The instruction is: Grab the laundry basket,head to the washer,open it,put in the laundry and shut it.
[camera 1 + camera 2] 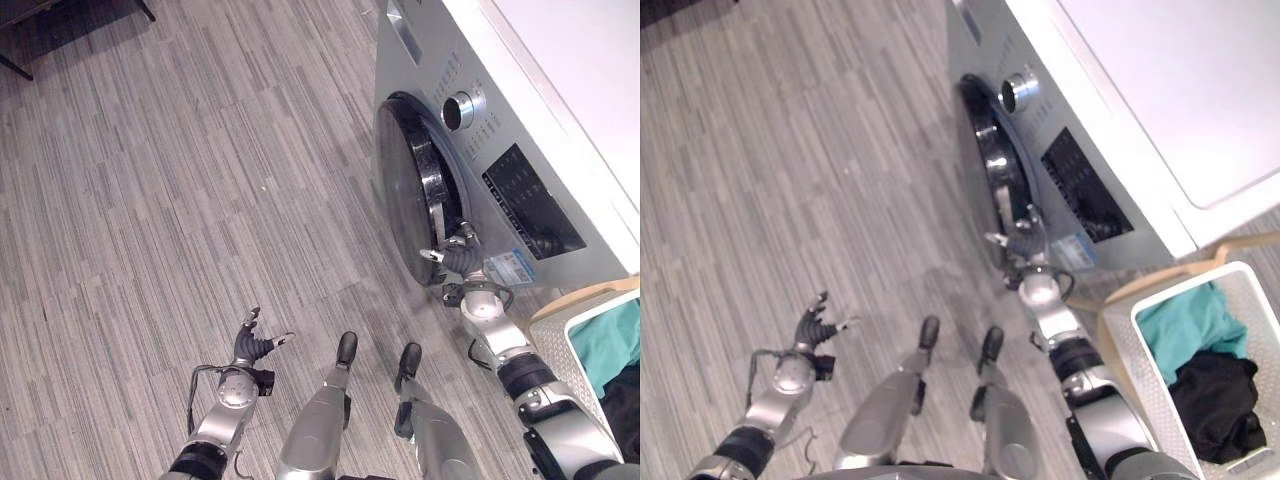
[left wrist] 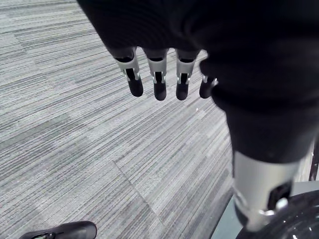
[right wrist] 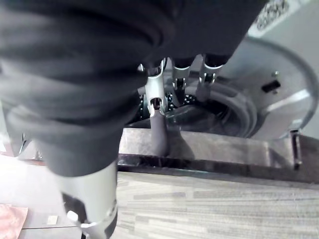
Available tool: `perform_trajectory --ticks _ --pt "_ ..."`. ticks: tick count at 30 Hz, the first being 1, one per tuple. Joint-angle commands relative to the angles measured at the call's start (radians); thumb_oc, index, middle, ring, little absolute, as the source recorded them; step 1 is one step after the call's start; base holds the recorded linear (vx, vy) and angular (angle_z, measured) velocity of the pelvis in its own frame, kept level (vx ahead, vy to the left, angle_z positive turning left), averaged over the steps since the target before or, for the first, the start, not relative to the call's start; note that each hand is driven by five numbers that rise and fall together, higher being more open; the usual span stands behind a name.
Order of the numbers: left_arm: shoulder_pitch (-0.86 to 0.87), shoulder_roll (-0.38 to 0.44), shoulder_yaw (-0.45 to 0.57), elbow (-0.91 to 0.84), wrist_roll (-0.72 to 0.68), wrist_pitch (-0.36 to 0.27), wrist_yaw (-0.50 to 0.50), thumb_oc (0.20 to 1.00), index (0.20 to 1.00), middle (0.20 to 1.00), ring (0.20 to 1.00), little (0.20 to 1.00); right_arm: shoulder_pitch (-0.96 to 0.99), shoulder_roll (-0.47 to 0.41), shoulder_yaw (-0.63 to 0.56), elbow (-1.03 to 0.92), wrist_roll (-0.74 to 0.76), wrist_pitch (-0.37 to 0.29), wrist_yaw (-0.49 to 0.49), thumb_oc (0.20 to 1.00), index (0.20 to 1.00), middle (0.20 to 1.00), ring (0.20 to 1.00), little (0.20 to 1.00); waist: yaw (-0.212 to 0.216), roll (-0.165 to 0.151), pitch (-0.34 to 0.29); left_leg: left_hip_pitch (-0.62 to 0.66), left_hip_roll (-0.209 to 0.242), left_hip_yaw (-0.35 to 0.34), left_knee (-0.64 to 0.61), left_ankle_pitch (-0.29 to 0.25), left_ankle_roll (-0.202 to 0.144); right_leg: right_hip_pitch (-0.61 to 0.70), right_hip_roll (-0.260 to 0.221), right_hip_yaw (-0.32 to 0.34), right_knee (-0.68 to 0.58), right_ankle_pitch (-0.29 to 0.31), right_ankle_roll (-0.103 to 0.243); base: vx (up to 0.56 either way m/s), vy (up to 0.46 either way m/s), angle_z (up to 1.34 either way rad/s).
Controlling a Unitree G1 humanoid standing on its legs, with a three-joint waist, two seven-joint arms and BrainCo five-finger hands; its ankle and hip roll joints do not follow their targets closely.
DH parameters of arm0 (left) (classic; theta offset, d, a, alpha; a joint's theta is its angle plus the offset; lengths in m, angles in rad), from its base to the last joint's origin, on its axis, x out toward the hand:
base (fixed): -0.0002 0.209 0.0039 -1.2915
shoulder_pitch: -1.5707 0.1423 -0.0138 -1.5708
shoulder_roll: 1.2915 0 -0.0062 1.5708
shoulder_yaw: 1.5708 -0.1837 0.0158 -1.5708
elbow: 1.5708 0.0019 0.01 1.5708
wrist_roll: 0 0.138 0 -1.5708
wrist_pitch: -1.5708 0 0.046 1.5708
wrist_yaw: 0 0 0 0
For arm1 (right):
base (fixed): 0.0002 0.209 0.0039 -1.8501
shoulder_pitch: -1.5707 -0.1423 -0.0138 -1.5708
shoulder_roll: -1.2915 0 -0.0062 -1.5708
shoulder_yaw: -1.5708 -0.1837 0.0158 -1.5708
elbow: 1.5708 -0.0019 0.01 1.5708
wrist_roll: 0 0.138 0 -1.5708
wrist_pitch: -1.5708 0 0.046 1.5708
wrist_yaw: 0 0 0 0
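Note:
The silver front-loading washer stands at the right, its round dark-glass door standing slightly off the front. My right hand is at the lower edge of that door; in the right wrist view the hand reaches onto the door's rim. The white laundry basket sits at the far right beside my right arm, holding a teal garment and a black one. Over bare floor on the left, my left hand hangs open and holds nothing, its fingers straight.
Grey striped carpet floor spreads wide to the left of the washer. Dark furniture legs stand at the far upper left. A light wooden frame shows between the basket and the washer.

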Motion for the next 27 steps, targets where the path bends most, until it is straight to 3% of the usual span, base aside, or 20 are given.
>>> perform_trajectory --ticks 1,5,6,7,9,12,14,19,23,25,26,27 --pt "-0.002 0.060 0.000 -0.009 -0.029 -0.040 0.026 1.000 1.000 1.000 1.000 1.000 -0.071 0.034 0.068 -0.044 0.064 -0.056 0.055 1.000 1.000 1.000 1.000 1.000 0.036 -0.034 -0.009 -0.058 -0.054 0.044 0.098 -0.105 0.030 -0.011 -0.092 0.048 0.098 -0.106 0.088 0.00 -0.025 0.06" --pt "-0.059 0.066 -0.046 0.014 -0.060 -0.050 0.049 1.000 1.000 1.000 1.000 1.000 -0.283 0.144 0.198 -0.038 0.119 -0.079 0.096 1.000 1.000 1.000 1.000 1.000 0.108 -0.015 0.017 -0.082 -0.062 0.002 0.102 -0.089 0.022 -0.021 -0.099 0.011 0.122 -0.122 0.084 0.00 -0.044 0.10" --pt "-0.059 0.066 -0.046 0.014 -0.060 -0.050 0.049 1.000 1.000 1.000 1.000 1.000 -0.283 0.144 0.198 -0.038 0.119 -0.079 0.096 1.000 1.000 1.000 1.000 1.000 0.108 -0.015 0.017 -0.082 -0.062 0.002 0.102 -0.089 0.022 -0.021 -0.099 0.011 0.122 -0.122 0.084 0.02 -0.088 0.31" --pt "-0.080 0.069 -0.074 0.024 -0.065 -0.057 0.053 1.000 1.000 1.000 1.000 1.000 -0.373 0.179 0.233 -0.034 0.141 -0.090 0.108 1.000 1.000 1.000 1.000 1.000 0.144 -0.004 0.021 -0.098 -0.073 -0.023 0.108 -0.082 0.017 -0.023 -0.105 -0.017 0.130 -0.132 0.081 0.02 -0.110 0.39" --pt "-0.099 0.072 -0.102 0.037 -0.068 -0.066 0.052 1.000 1.000 1.000 1.000 1.000 -0.453 0.211 0.252 -0.026 0.154 -0.102 0.106 1.000 1.000 1.000 1.000 1.000 0.178 0.008 0.021 -0.111 -0.085 -0.058 0.113 -0.076 0.010 -0.020 -0.111 -0.054 0.135 -0.141 0.078 0.03 -0.131 0.41" --pt "-0.107 0.079 -0.115 0.034 -0.074 -0.073 0.049 1.000 1.000 1.000 1.000 1.000 -0.503 0.203 0.255 -0.039 0.159 -0.111 0.094 1.000 1.000 1.000 1.000 1.000 0.210 0.019 0.013 -0.126 -0.098 -0.094 0.108 -0.066 0.002 -0.009 -0.117 -0.103 0.132 -0.153 0.077 0.06 -0.112 0.62" --pt "-0.099 0.079 -0.108 0.041 -0.083 -0.072 0.046 1.000 1.000 1.000 1.000 1.000 -0.499 0.174 0.244 -0.043 0.167 -0.107 0.083 1.000 1.000 1.000 1.000 1.000 0.221 0.014 0.010 -0.113 -0.097 -0.105 0.097 -0.086 -0.006 0.011 -0.116 -0.118 0.132 -0.185 0.078 0.11 -0.120 0.87" --pt "-0.092 0.079 -0.089 0.035 -0.078 -0.059 0.048 1.000 1.000 1.000 1.000 1.000 -0.434 0.090 0.219 -0.080 0.174 -0.090 0.079 1.000 1.000 1.000 1.000 1.000 0.210 -0.006 0.014 -0.110 -0.089 -0.101 0.086 -0.084 -0.009 0.012 -0.112 -0.124 0.123 -0.181 0.080 0.02 -0.020 0.47" --pt "-0.107 0.067 -0.078 -0.006 -0.047 -0.053 0.050 1.000 1.000 1.000 1.000 1.000 -0.304 0.005 0.221 -0.192 0.126 -0.084 0.105 1.000 1.000 1.000 1.000 1.000 0.165 -0.023 0.030 -0.119 -0.078 -0.063 0.093 -0.070 -0.002 -0.009 -0.112 -0.098 0.111 -0.138 0.083 -0.09 0.084 -0.20" --pt "-0.143 0.058 -0.078 -0.055 -0.001 -0.047 0.048 1.000 1.000 1.000 1.000 1.000 -0.164 -0.086 0.208 -0.331 0.054 -0.090 0.151 1.000 1.000 1.000 1.000 1.000 0.107 -0.042 0.036 -0.113 -0.062 -0.018 0.088 -0.075 -0.002 -0.021 -0.108 -0.059 0.104 -0.125 0.087 -0.04 0.066 -0.42" --pt "-0.143 0.057 -0.079 -0.055 0.000 -0.047 0.048 1.000 1.000 1.000 1.000 1.000 -0.162 -0.087 0.208 -0.333 0.053 -0.089 0.151 1.000 1.000 1.000 1.000 1.000 0.108 -0.041 0.036 -0.113 -0.062 -0.017 0.088 -0.075 -0.002 -0.021 -0.108 -0.058 0.104 -0.125 0.087 -0.04 0.061 -0.75" --pt "-0.198 0.050 -0.104 -0.072 0.054 -0.041 0.049 1.000 1.000 1.000 1.000 1.000 -0.055 -0.131 0.197 -0.404 0.018 -0.093 0.182 1.000 1.000 1.000 1.000 1.000 0.061 -0.052 0.035 -0.108 -0.052 0.006 0.084 -0.080 0.000 -0.033 -0.104 -0.032 0.103 -0.122 0.087 -0.04 0.059 -0.79"
